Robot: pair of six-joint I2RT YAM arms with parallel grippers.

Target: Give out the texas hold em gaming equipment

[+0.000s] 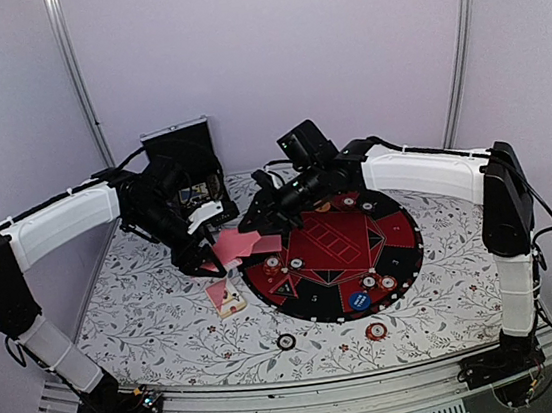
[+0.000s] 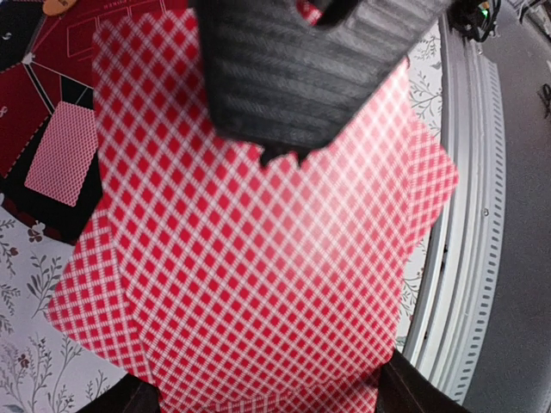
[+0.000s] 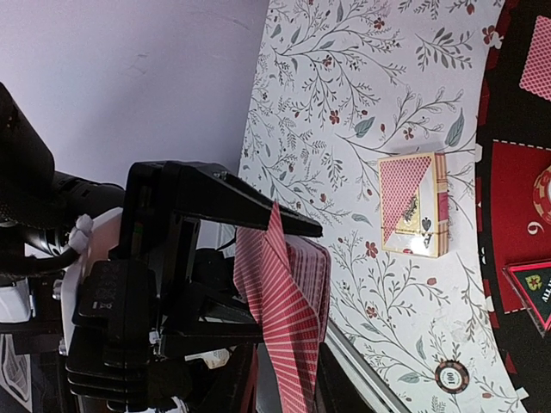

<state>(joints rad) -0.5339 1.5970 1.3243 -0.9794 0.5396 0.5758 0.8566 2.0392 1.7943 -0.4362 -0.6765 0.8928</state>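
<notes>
- Fan of cards (image 2: 258,258): one, clamped in the left gripper (image 1: 214,257) and held above the cloth at the left rim of the mat (image 1: 336,244) (number of cards unreadable).
- Right gripper (image 1: 254,219): at the fan; cannot tell whether it grips.
- Boxed deck (image 1: 225,298): one, on the cloth beside the mat.
- Cloth, front: one dark chip (image 1: 287,341), one red chip (image 1: 376,331).
- Left wrist view shows one single card (image 2: 62,153) flat on the mat, which can also be made out from above.
</notes>
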